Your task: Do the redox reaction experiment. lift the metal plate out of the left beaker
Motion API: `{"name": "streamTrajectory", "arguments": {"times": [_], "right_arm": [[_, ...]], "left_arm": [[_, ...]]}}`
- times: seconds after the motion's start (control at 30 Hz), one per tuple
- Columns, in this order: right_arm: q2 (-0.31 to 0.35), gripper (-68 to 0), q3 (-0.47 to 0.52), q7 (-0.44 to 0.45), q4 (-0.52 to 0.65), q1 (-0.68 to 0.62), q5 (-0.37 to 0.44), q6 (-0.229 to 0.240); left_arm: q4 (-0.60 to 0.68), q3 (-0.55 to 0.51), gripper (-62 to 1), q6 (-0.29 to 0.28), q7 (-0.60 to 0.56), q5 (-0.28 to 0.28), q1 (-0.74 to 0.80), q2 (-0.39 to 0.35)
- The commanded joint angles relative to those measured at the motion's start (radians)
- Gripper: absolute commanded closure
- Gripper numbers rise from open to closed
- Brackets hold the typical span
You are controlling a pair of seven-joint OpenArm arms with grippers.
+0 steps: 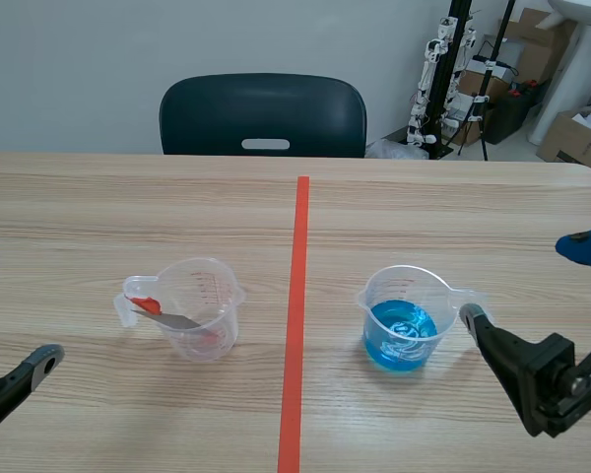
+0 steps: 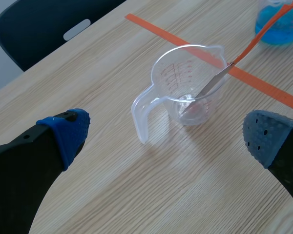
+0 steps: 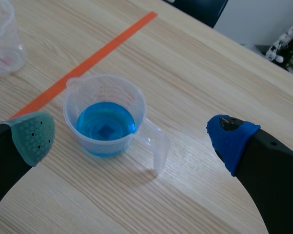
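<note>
**Two beakers, one plate not yet lifted**

Two open grippers flank the table (image 1: 98, 207), and neither holds anything. Low at the left edge of the scene, the left gripper (image 2: 167, 135) has its fingers spread wide, with the left beaker (image 1: 192, 315) ahead of them, which looks like a line-up for the pick.

That clear beaker stands left of centre. The metal plate (image 1: 167, 318) is inside it, a thin grey strip leaning on the rim with its orange-red end poking out over the side. I'd guess it was left propped that way so there is a free end to pinch.

One orange-red tape line (image 1: 297, 325) runs down the middle and splits the two stations. Right of it is the second beaker (image 1: 406, 320), part-filled with blue liquid (image 1: 402, 335). The right gripper (image 1: 525, 282) sits just beside it at the lower right, fingers released, probably waiting its turn.

By my count: two beakers, one plate, two grippers, one tape line, and one dark chair (image 1: 263, 115) at the top centre.
</note>
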Motion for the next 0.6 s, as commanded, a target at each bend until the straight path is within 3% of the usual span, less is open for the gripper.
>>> {"name": "streamTrajectory", "arguments": {"times": [0.0,0.3,0.57], "right_arm": [[0.0,-67.9,0.008,0.043,0.014,0.014,0.006,-0.004],[0.0,-67.9,0.008,0.086,0.014,0.014,-0.046,-0.004],[0.0,-67.9,0.01,0.165,0.014,0.014,-0.045,-0.061]], "left_arm": [[0.006,-0.002,-62.3,0.002,-0.013,-0.007,-0.003,0.005],[0.006,-0.002,-62.3,0.002,-0.021,-0.008,-0.003,0.005],[-0.06,0.01,-62.3,0.002,-0.107,-0.007,0.003,0.005]]}}
